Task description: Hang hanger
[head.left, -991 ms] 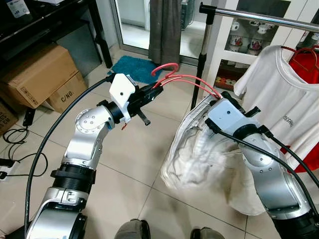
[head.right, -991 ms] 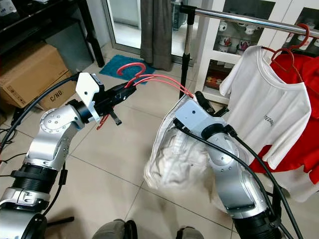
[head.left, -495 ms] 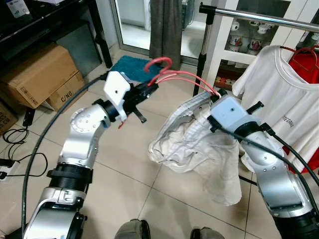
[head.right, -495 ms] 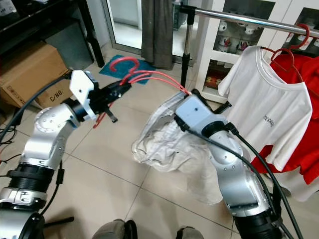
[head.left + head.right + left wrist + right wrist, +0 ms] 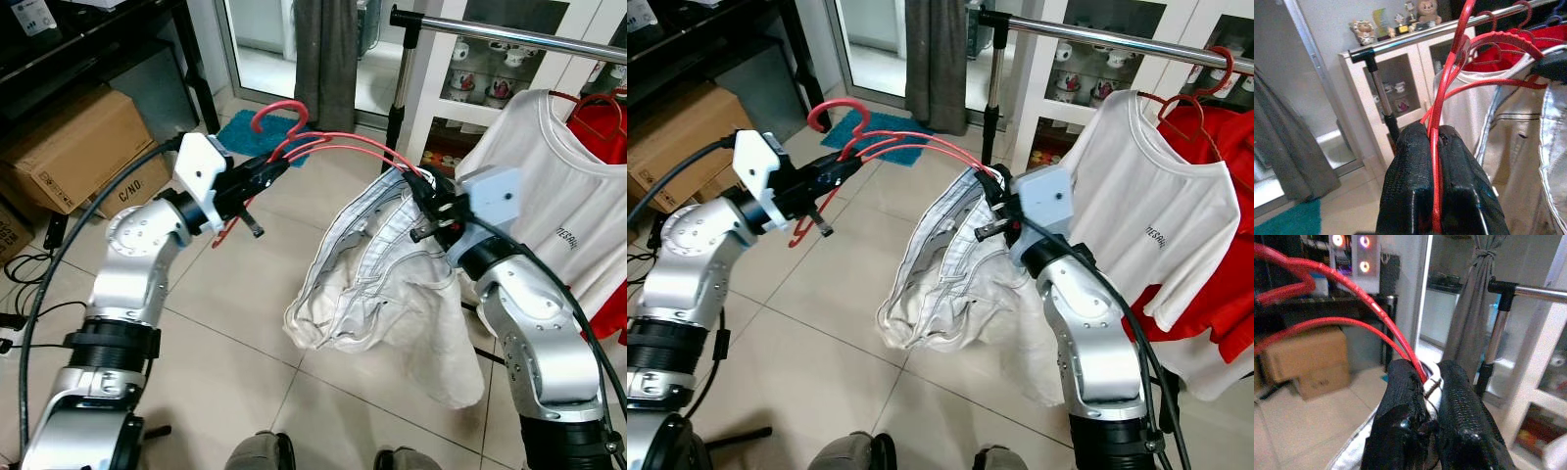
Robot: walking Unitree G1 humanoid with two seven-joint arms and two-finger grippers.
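Garment first, nearest you: the pale trousers (image 5: 377,284) droop from the red hanger (image 5: 338,147) in front of the robot, their lower folds hanging clear above the tiled floor (image 5: 245,313). You hold that hanger at both ends. The left end effector (image 5: 269,174) has its fingers (image 5: 1415,196) pressed together on the wire just below the hook, as the left wrist view shows plainly. The right end effector (image 5: 428,201) is pinched shut on the far shoulder of the hanger, where the trousers' waistband bunches against it.

So the hanger's long axis runs across the body, left to right and roughly level, with the hook (image 5: 274,110) curling up at the left end. What the next move likely turns on is this: the chrome rail (image 5: 529,37) lies beyond and above, off to the robot's right, well apart from that hook. The right arm is nearer the rail, beside the white T-shirt (image 5: 549,186) already hung there, yet the hook sits on your left side
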